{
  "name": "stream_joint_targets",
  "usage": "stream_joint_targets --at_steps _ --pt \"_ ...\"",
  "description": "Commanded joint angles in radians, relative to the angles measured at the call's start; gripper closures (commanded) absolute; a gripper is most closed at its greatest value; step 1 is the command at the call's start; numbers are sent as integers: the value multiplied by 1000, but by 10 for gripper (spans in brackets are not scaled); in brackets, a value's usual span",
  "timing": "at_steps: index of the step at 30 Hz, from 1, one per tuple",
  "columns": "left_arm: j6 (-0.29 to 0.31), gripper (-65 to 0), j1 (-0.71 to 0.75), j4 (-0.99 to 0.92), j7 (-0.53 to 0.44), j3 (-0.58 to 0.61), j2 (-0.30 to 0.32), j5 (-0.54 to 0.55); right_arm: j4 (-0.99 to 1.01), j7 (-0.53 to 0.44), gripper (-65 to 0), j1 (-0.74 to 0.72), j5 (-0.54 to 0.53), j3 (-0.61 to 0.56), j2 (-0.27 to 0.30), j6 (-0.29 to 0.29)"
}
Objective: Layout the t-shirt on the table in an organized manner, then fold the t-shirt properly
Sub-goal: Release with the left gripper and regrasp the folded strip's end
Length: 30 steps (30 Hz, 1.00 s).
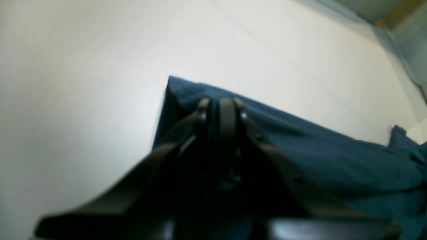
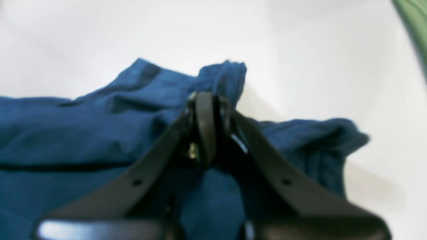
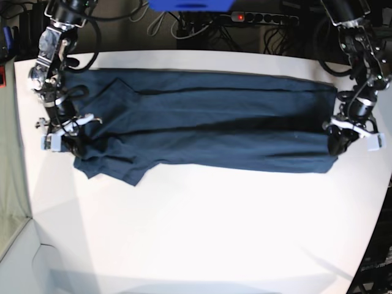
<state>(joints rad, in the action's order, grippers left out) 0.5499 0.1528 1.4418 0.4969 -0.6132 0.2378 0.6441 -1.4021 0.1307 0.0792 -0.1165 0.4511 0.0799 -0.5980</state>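
t-shirt (image 3: 208,128): no print or label mark can be read on the dark blue cloth.
surface (image 3: 202,226): plain white, no lettering.
Wrist views: too blurred for any text.
Background gear: no legible writing.

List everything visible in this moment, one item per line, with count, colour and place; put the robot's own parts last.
t-shirt: one, dark navy blue, stretched lengthwise across the far half of the table, folded along its length.
table: one, white, fills most of the base view.
side panel: one, grey-green, at the table's edge on the base view's left.
cables and power strip: several, dark, behind the table.
right gripper: one, black, shut on the t-shirt's sleeve end.
left gripper: one, black, shut on the t-shirt's opposite end.
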Motion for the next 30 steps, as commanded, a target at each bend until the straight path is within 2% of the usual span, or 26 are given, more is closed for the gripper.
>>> stream_joint_targets --at_steps 1,8,12,19,30 --pt "6 -45 -2 18 -27 -4 15 23 -12 -27 0 -6 -16 5 11 -4" --pt "6 -45 75 119 -27 -10 15 24 -10 -27 0 11 -16 5 16 -4" --pt "6 -45 84 201 -17 -78 -12 26 -12 -27 0 11 -16 5 16 -4" --pt "9 -45 24 276 184 -204 -56 26 -19 -30 0 4 -16 5 19 -7" --pt "11 -45 12 337 334 -288 -81 26 -92 -27 0 12 -16 7 19 -9"
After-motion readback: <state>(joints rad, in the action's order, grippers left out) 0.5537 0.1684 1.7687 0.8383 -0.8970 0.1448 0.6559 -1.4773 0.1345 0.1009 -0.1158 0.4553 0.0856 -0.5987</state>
